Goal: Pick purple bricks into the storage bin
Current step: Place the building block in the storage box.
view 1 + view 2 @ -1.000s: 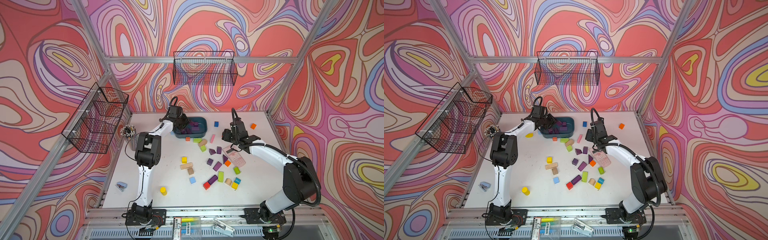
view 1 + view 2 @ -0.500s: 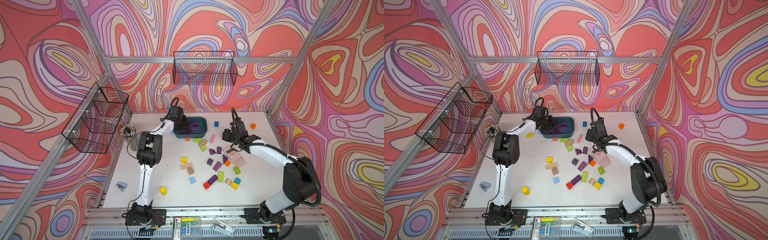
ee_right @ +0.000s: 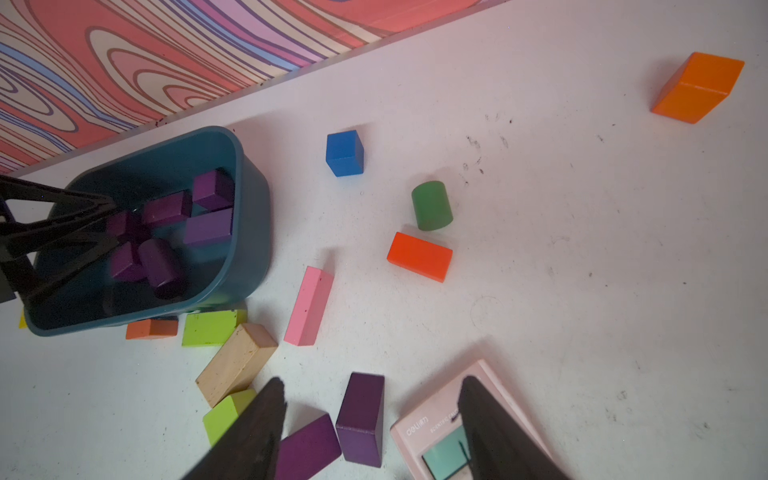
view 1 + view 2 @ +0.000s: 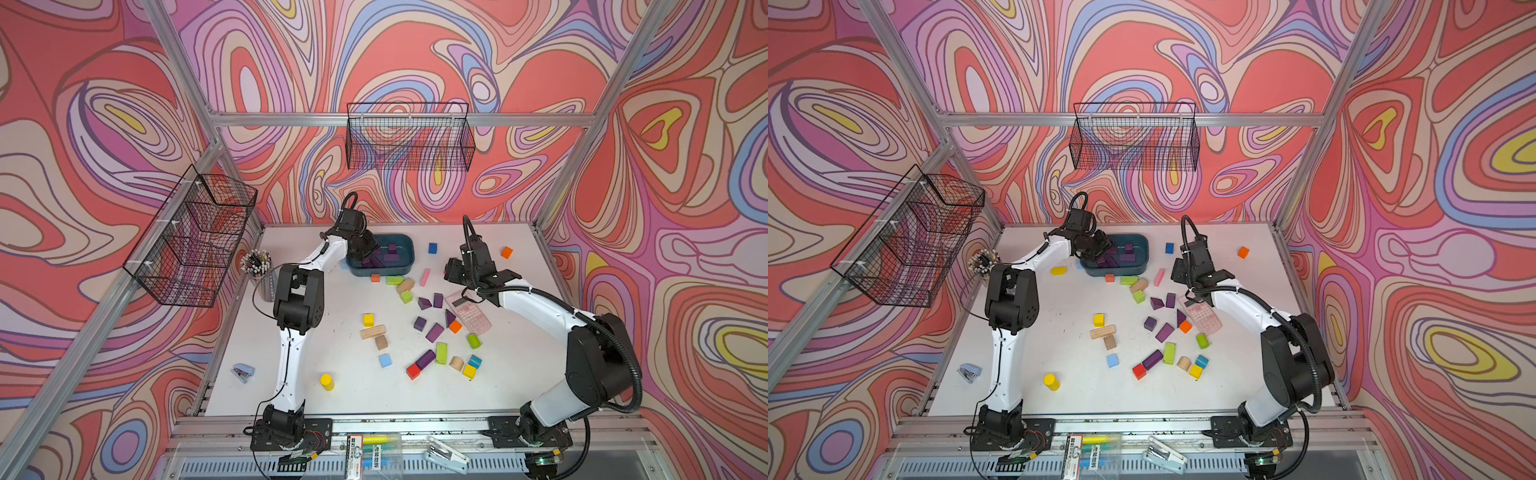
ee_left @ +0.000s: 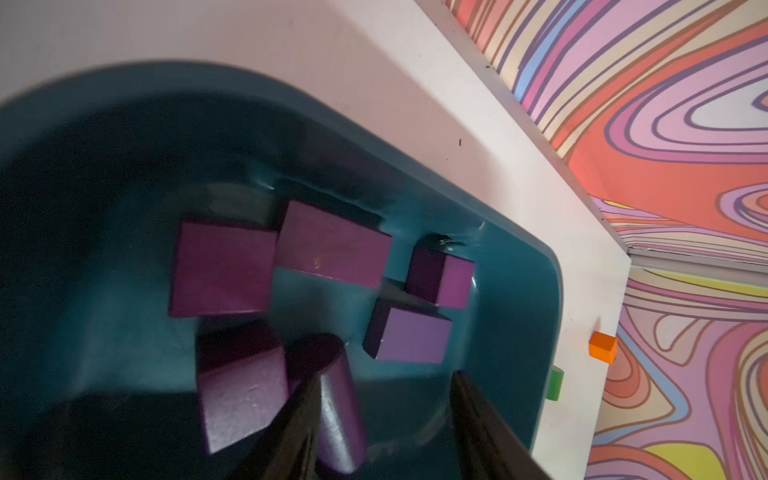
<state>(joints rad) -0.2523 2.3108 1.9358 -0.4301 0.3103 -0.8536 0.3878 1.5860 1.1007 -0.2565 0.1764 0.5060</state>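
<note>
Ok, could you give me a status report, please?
Left gripper open over storage bin, six purple bricks inside. Right gripper open, empty, facing two more. Calculator beside those.

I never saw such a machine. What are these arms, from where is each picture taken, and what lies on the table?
These are two robot arms bolted at the table's near edge. Two pictures look down on the whole scene; the other two come from a camera on each arm's wrist. On the white table lie coloured wooden blocks, a pink calculator and a teal storage bin holding several purple bricks; loose purple bricks lie outside. The left hand reaches into the bin, fingers apart, a purple cylinder beside one finger. The right hand hangs open near the calculator, holding nothing.
</note>
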